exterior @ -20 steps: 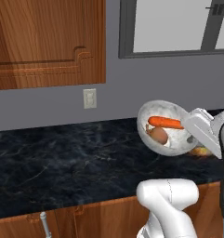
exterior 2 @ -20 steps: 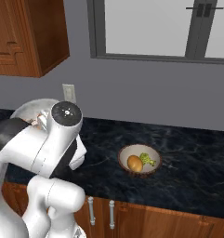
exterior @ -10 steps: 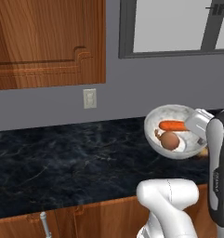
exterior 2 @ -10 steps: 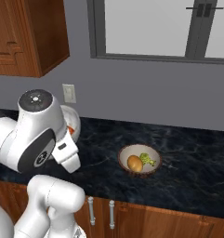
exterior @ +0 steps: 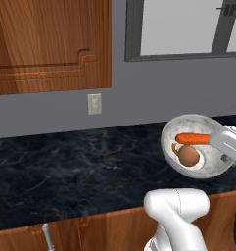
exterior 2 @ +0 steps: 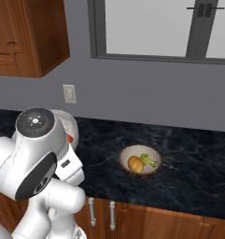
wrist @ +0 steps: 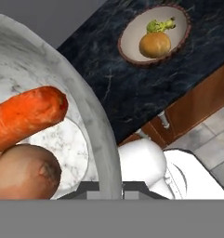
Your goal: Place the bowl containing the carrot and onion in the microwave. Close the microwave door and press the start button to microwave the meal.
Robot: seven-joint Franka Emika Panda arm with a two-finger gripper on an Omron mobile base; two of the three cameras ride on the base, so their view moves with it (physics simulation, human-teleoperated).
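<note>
The dark marbled tabletop (exterior: 65,166) ran under a wooden wall cabinet (exterior: 46,44) and a window (exterior 2: 156,28), with a wall outlet (exterior: 94,103) between them. The microwave was not to be seen from here, so the carry looked far from finished. Above the tabletop the bowl (exterior: 195,147) hung tilted toward the left base camera, its rim pinched by the gripper (exterior: 222,142), whose jaws were clamped narrowly on the bowl's edge. A smaller pale bowl (exterior 2: 140,160) with a brown rim sat well apart on the tabletop. Inside the held bowl the carrot (exterior: 192,138) lay across the upper part, touching the onion (exterior: 189,155) just below it.

The chief risk seemed to be the tilt: with the bowl canted so steeply, the round onion could roll out, or the carrot slide over the lip, on any quick swing. An edge grip on so wide a dish might also slip or let it pivot.
</note>
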